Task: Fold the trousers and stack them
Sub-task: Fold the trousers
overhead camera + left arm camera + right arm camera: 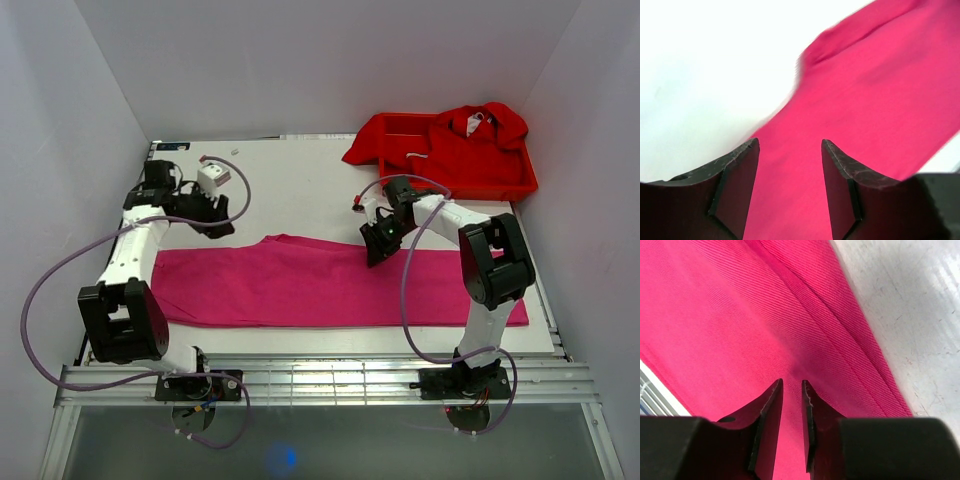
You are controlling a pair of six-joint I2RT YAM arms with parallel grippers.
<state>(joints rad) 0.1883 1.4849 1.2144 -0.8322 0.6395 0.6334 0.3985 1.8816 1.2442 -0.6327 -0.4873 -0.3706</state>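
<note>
White table (300,190), with the trousers (300,285) flat lengthwise near my arms — right gripper (792,382) barely parted, empty, left gripper (790,142) wide open, both over the far edge — I'd pinch evenly before folding.

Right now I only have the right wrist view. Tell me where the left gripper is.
Observer: The left gripper hangs over the far edge of the trousers, near their left end.
Operator: Give me its jaws.
Observer: Wide open with nothing between them. The left wrist view shows cloth and white table beneath.
Operator: Say how the trousers lie.
Observer: Flat in one long band, running left to right across the table.
</note>
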